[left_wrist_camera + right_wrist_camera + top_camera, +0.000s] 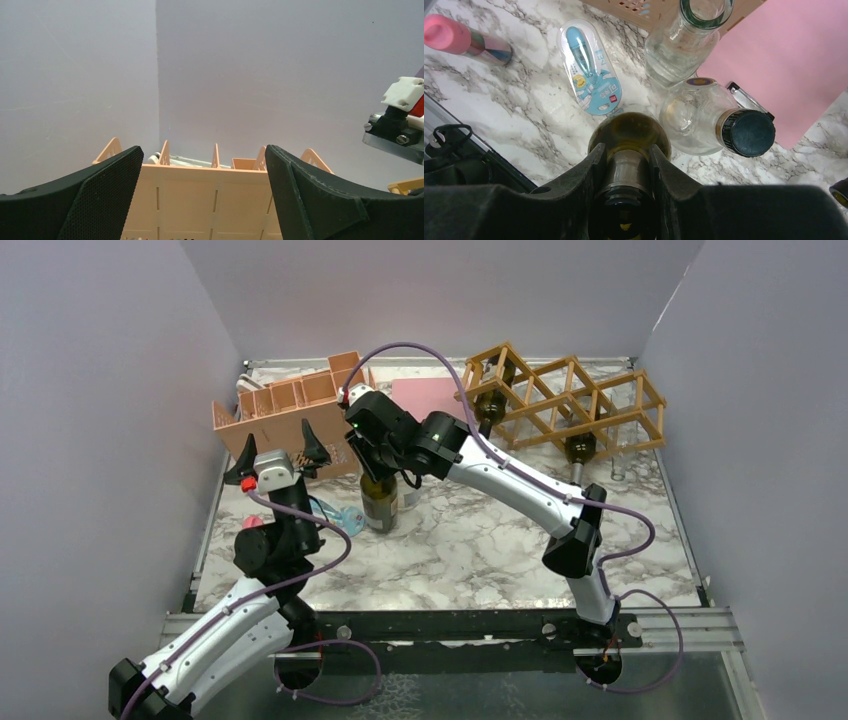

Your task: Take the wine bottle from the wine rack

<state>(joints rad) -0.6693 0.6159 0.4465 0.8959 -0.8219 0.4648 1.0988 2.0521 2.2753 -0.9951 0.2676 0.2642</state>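
The right gripper (626, 161) clamps the neck of the wine bottle (629, 131) to keep it upright on the marble table (480, 540) left of centre, well apart from the wine rack (565, 398) at upper right, while the left gripper (279, 450) hangs spread wide and empty.

From above, the right tool (380, 472) hid the neck of the bottle (379, 508). In the left wrist view the box (200, 200) ran off the bottom edge. Sticks of the rack (541, 392) partly screened two racked bottles (489, 406).
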